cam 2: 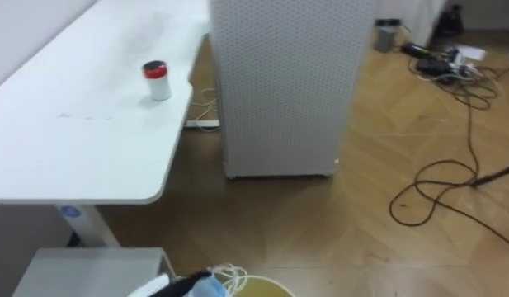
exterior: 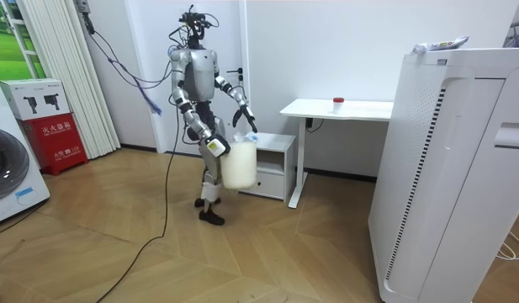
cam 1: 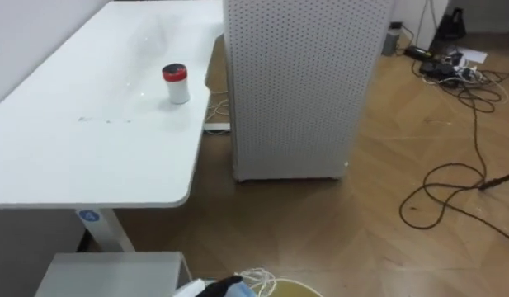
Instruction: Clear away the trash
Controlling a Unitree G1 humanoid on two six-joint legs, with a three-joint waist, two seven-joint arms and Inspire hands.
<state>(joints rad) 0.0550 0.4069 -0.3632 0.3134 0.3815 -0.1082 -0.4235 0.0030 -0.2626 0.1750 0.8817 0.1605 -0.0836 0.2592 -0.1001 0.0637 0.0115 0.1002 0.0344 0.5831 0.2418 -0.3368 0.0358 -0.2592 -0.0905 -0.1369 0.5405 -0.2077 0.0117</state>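
Red-capped container (cam 1: 176,83) stands unpicked at 11 o'clock on the white desk (cam 1: 64,157), so the pickup remains, while right hand (exterior: 214,146) holds the pale bin (exterior: 239,164) at 6 o'clock, left hand open and empty

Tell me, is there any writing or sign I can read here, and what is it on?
Nothing reads clearly.
Red box: white print, too small to read.
Blue sticker on the desk leg: blurred.
Red-lidded container on the desk: no legible label.
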